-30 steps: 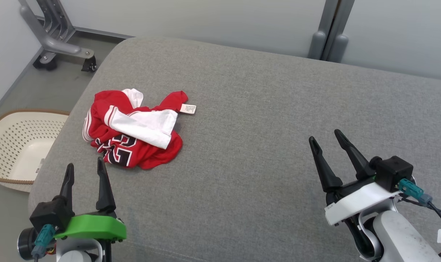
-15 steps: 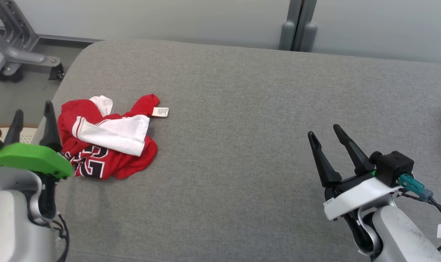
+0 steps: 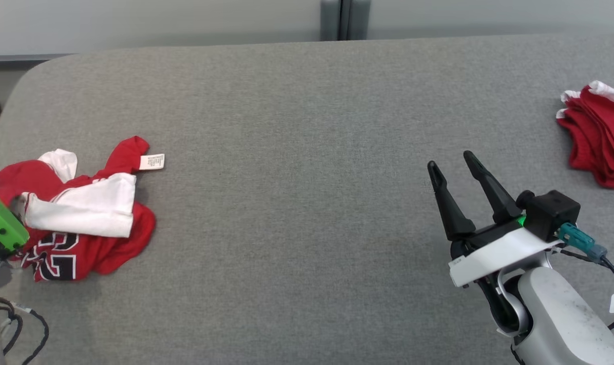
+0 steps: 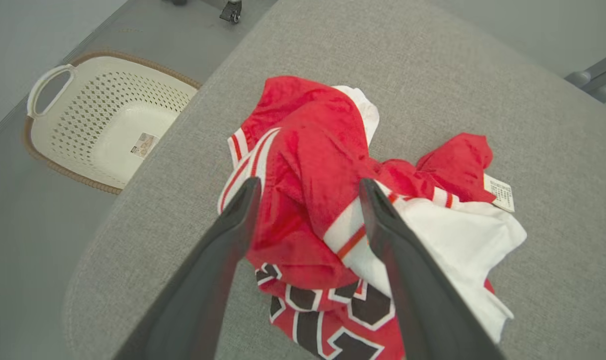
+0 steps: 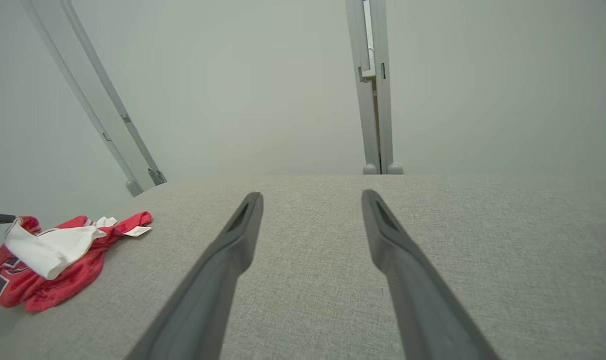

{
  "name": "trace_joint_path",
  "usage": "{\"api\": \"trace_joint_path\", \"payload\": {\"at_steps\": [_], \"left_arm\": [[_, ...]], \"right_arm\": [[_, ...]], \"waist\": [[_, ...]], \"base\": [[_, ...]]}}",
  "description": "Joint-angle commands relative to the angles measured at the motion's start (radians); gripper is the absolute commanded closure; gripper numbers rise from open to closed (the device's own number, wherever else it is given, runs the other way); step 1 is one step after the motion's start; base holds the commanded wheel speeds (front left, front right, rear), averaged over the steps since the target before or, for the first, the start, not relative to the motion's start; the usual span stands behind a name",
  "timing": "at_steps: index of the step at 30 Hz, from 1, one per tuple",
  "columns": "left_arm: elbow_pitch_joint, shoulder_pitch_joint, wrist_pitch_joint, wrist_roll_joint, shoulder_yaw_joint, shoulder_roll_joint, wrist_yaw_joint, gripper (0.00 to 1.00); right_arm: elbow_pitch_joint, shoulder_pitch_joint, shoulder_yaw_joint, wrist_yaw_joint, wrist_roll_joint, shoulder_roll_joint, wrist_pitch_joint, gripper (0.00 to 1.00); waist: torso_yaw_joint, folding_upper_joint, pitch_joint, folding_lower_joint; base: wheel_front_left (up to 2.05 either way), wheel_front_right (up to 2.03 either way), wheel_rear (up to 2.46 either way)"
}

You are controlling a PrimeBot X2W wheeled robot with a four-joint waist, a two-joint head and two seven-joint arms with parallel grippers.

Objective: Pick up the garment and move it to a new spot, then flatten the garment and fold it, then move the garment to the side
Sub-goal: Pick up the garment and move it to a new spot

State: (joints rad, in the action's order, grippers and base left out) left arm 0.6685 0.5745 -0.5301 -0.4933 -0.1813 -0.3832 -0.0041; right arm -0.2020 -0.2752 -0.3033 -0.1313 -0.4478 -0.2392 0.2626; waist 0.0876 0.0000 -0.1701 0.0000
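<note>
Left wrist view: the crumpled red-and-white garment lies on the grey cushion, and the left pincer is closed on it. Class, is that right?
Not quite: the left wrist view shows the left pincer open, fingers spread over the garment, not closed on it. The garment does lie crumpled on the grey cushion.

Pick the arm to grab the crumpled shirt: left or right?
Left. Its open end effector points straight at the shirt, which shows between its fingers. The right end effector, also open, is far across the grey cushion.
</note>
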Motion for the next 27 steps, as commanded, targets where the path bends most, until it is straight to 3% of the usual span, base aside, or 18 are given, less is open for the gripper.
{"api": "trace_joint_path", "payload": {"at_steps": [1, 9, 10, 13, 19, 27], "left_arm": [[0.026, 0.024, -0.03, -0.011, 0.002, -0.004, 0.0, 0.0], [0.146, 0.032, -0.156, -0.035, 0.014, -0.024, -0.003, 0.0], [0.154, 0.032, -0.153, -0.035, 0.012, -0.028, 0.001, 0.06], [0.17, 0.033, -0.138, -0.036, 0.009, -0.032, 0.002, 0.97], [0.14, 0.071, -0.069, -0.015, 0.027, -0.06, -0.024, 1.0], [-0.004, 0.166, -0.024, 0.011, 0.106, -0.035, -0.085, 1.0]], "right_arm": [[0.002, -0.015, 0.002, 0.001, -0.009, -0.005, 0.003, 0.0], [0.0, -0.029, 0.003, 0.001, -0.013, 0.001, 0.003, 0.0], [-0.002, -0.031, 0.004, 0.001, -0.014, 0.003, 0.003, 0.0], [-0.007, -0.032, 0.009, 0.001, -0.014, 0.007, 0.003, 0.0], [-0.011, -0.022, 0.02, 0.001, -0.014, 0.017, 0.003, 0.0], [-0.026, 0.007, 0.017, 0.001, -0.012, 0.032, 0.003, 0.0]], "waist": [[-0.061, 0.0, -0.056, 0.0], [-0.099, 0.0, -0.076, 0.0], [-0.101, 0.0, -0.077, 0.0], [-0.1, 0.0, -0.075, 0.0], [-0.079, 0.0, -0.048, 0.0], [-0.05, 0.0, 0.019, 0.0]], "base": [[0.0, 0.0, 0.0], [0.0, 0.0, 0.0], [0.0, 0.0, 0.0], [0.0, 0.0, 0.0], [0.0, 0.0, 0.0], [0.0, 0.0, 0.0]]}}
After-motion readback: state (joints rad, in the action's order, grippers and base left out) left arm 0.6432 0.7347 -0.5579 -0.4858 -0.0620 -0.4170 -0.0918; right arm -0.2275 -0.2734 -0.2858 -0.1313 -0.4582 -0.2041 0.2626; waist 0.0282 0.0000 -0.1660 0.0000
